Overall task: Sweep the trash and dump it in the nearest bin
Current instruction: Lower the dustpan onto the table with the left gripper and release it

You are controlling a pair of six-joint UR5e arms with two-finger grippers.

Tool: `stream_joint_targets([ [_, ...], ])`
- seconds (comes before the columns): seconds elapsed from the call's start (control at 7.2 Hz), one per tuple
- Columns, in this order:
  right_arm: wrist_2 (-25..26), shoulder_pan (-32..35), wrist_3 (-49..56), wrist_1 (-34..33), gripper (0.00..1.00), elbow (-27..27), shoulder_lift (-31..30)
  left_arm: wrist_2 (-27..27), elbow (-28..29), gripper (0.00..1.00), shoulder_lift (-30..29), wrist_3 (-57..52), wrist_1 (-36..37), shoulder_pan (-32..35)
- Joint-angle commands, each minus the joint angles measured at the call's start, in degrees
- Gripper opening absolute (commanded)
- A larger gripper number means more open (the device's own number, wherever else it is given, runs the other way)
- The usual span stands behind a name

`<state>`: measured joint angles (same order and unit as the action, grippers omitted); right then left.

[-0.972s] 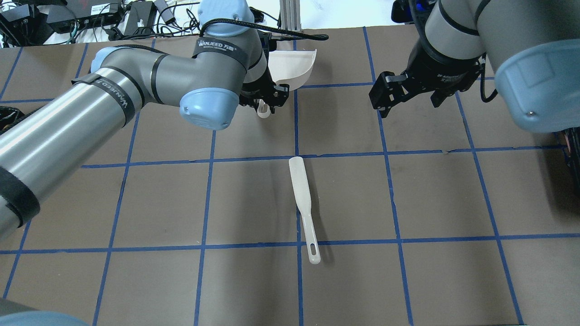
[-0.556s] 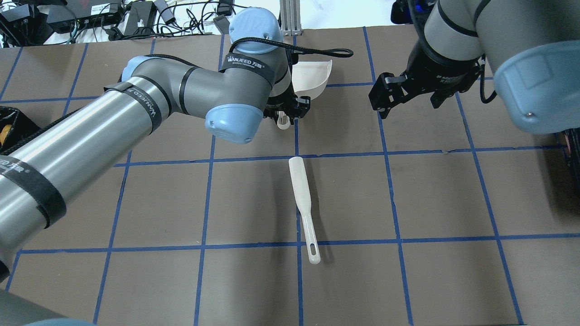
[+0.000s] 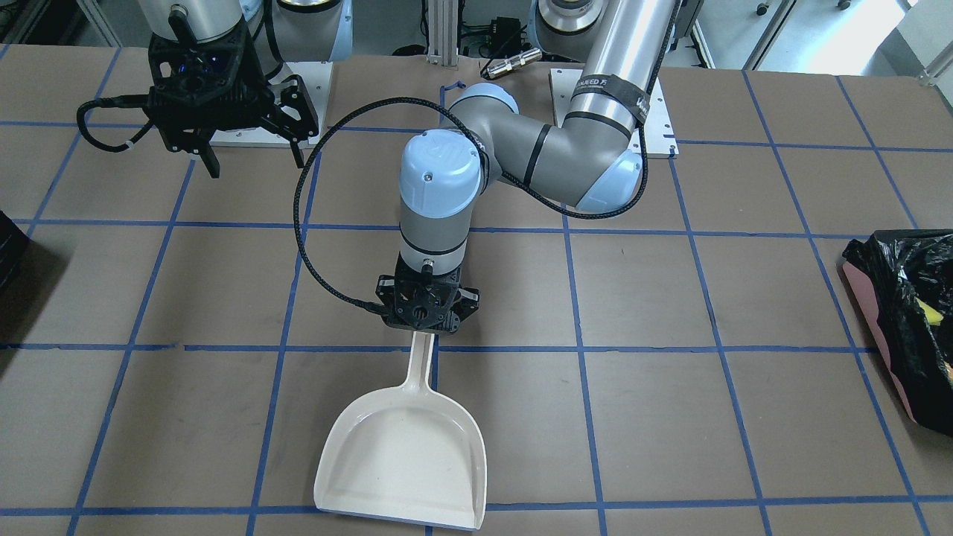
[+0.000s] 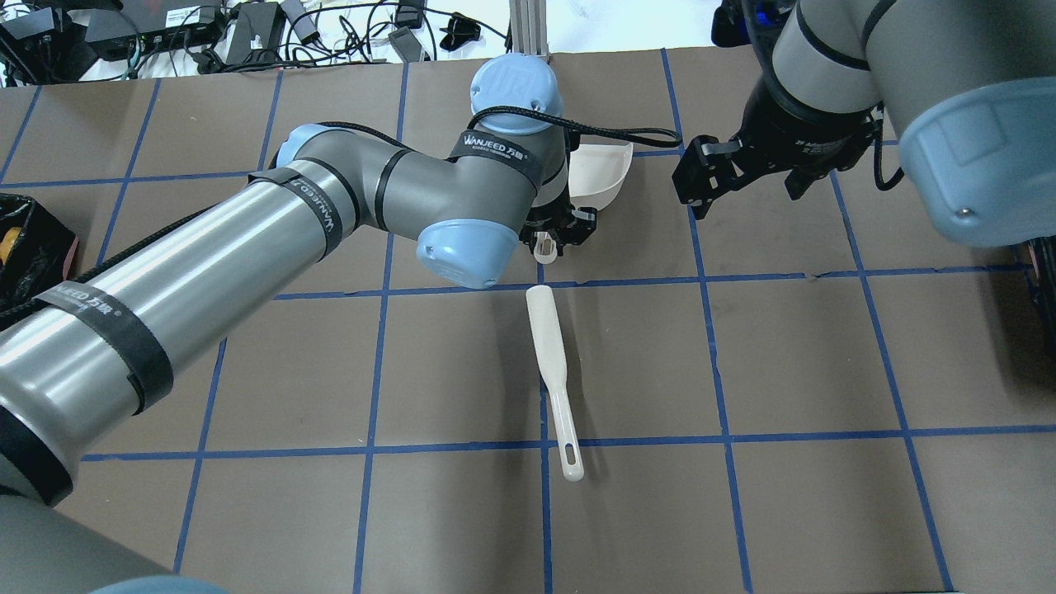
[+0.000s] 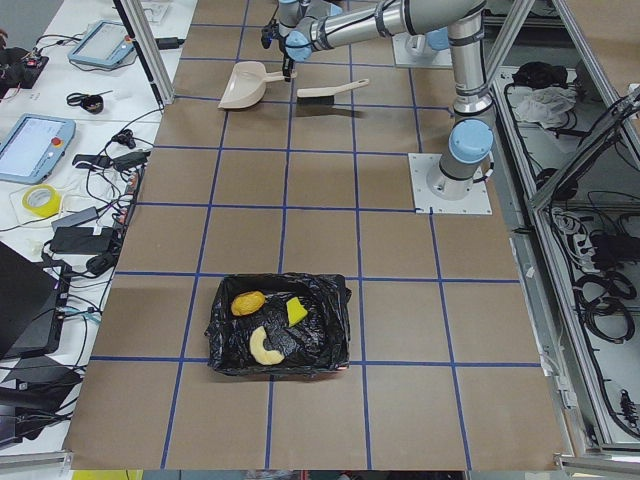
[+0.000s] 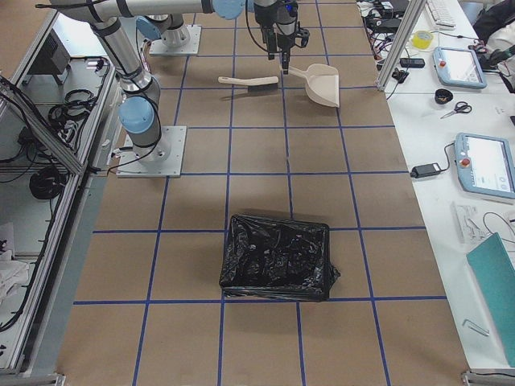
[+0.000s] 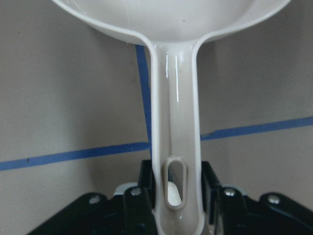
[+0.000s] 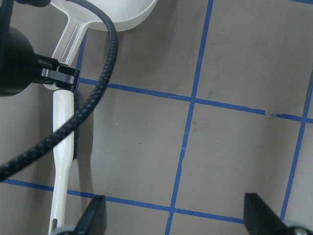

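My left gripper (image 3: 426,318) is shut on the handle (image 7: 173,122) of the white dustpan (image 3: 406,454), which is empty and sits low over the table's far middle (image 4: 601,173). The trash lies inside the bin (image 5: 280,325), a black-bagged container at the table's left end: a bread roll (image 5: 247,302), a yellow wedge (image 5: 296,312) and a croissant (image 5: 264,345). The bin's edge shows in the overhead view (image 4: 29,247) and the front view (image 3: 904,320). My right gripper (image 4: 726,177) is open and empty, hovering to the right of the dustpan.
A white brush (image 4: 553,363) lies on the table's middle, just nearer the robot than the left gripper; it also shows in the right wrist view (image 8: 63,147). A second black-bagged container (image 6: 278,257) stands at the table's right end. A black cable (image 3: 305,223) loops off the left wrist.
My left arm has carried the dustpan to the right and a little nearer the robot, toward the brush's tip. The right arm and the brush have not moved.
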<state>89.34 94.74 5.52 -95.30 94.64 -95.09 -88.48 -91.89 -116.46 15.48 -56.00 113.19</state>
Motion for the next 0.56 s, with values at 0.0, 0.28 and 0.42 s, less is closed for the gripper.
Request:
stream_joint_targets([
  [0.0, -0.22, 0.09, 0.01, 0.03, 1.0, 0.02, -0.01, -0.11, -2.76, 0.0, 0.17, -0.71, 0.71, 0.19],
  [0.28, -0.22, 0.27, 0.01, 0.03, 1.0, 0.02, -0.01, 0.15, -2.85, 0.0, 1.23, -0.02, 0.89, 0.27],
  [0.42, -0.22, 0.53, 0.01, 0.03, 1.0, 0.02, -0.01, 1.2, -2.94, 0.0, 0.88, 0.25, 0.8, 0.27],
])
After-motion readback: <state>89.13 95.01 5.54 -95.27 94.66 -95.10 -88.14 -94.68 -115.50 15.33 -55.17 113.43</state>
